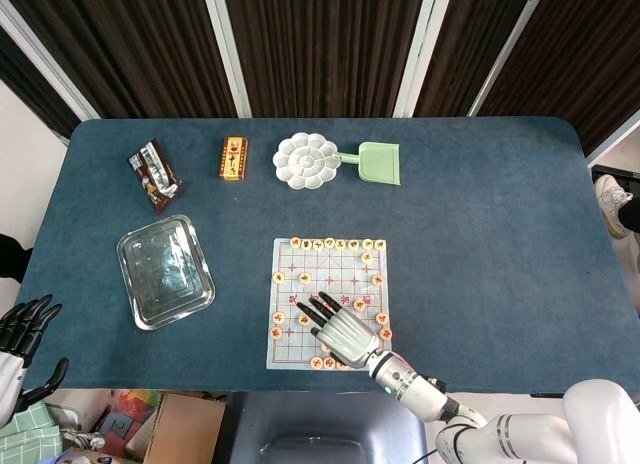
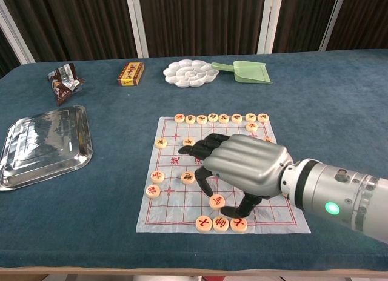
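- Silver and black, our right hand [image 2: 242, 172] is hovering low over the near half of the chess board [image 1: 290, 352], palm down, fingers loosely spread and curling down. We're seeing it pinch a round disc between thumb and finger in the chest view, though whatever sits right under the palm is hidden.
- The piece we're holding is the round wooden disc [image 2: 216, 201] between the fingertips and the thumb. That's the one we're treating as the target.
- Right next to it, along the board's near edge, three discs in a row [image 2: 220, 223] are sitting almost under the thumb. We're thinking the main risk is knocking those while moving the disc.
- So for a clean hold we're wanting thumb on one side of the disc, a fingertip on the other, and the rest of the fingers kept lifted off the board.
- The board looks like a thin plastic sheet on the blue cloth, so dragging a disc sideways could probably wrinkle it. Straight up seems safest.
- Two more discs [image 2: 157, 177] are lying toward the board's left edge, well apart from the hand, no worry there.
- Our left hand [image 1: 22, 334] is hanging off the table's near left corner, far from the board, fingers spread and holding nothing.
- Beyond the board: a white flower palette [image 1: 306, 160] and a green dustpan [image 1: 378, 162]; to its left, a metal tray [image 1: 165, 270].
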Available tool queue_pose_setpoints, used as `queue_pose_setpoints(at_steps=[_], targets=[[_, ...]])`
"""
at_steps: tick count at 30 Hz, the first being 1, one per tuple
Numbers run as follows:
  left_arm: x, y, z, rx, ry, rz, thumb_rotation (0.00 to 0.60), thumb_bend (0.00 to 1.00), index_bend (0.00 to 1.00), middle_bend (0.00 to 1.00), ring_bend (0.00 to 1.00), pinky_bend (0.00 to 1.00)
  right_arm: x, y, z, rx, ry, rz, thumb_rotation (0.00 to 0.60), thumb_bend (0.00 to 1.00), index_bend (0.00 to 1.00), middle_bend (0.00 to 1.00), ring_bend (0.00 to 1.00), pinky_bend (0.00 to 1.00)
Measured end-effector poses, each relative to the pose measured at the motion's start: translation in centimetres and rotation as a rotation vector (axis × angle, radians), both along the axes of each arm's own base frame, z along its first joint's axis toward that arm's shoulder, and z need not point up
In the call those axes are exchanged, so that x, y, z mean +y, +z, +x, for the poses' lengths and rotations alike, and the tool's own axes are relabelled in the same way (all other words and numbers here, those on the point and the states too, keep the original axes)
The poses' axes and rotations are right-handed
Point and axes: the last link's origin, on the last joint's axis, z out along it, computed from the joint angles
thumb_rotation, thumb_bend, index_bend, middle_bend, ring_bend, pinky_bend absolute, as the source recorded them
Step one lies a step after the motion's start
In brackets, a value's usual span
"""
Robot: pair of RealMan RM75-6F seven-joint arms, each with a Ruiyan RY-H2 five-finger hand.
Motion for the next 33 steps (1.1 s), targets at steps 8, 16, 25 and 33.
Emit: queue_pose_setpoints(at_steps=[8, 16, 25, 33], targets=[[0.0, -0.1, 0.0, -0.001, -0.004, -0.005, 0.600, 0.42, 0.00, 0.00, 0.00, 0.08, 0.1, 0.0, -0.2, 0.012, -0.004, 0.007, 0.600, 0.44, 0.56, 0.06, 0.00, 0.00], [0.0, 0.0, 0.0, 0.000, -0.006, -0.001, 0.600, 0.42, 0.00, 0.00, 0.00, 0.08, 0.2, 0.6, -0.2, -0.005, -0.008, 0.002, 0.600, 0.44, 0.53, 0.06, 0.00, 0.00], [0.2, -0.3, -0.1, 0.016, 0.006, -0.001, 0.600, 0.42, 0.00, 0.00, 0.00, 0.08, 1.2, 6.2, -1.1, -0.154, -0.021, -0.093, 0.600, 0.44, 0.24, 0.02, 0.00, 0.00], [0.2, -0.8, 0.2, 0.055, 0.013, 0.024, 0.600, 0.42, 0.00, 0.00, 0.00, 0.08, 5.4, 16.0, -8.5, -0.183, -0.225, -0.313, 0.600, 0.44, 0.00, 0.00, 0.00, 0.00]])
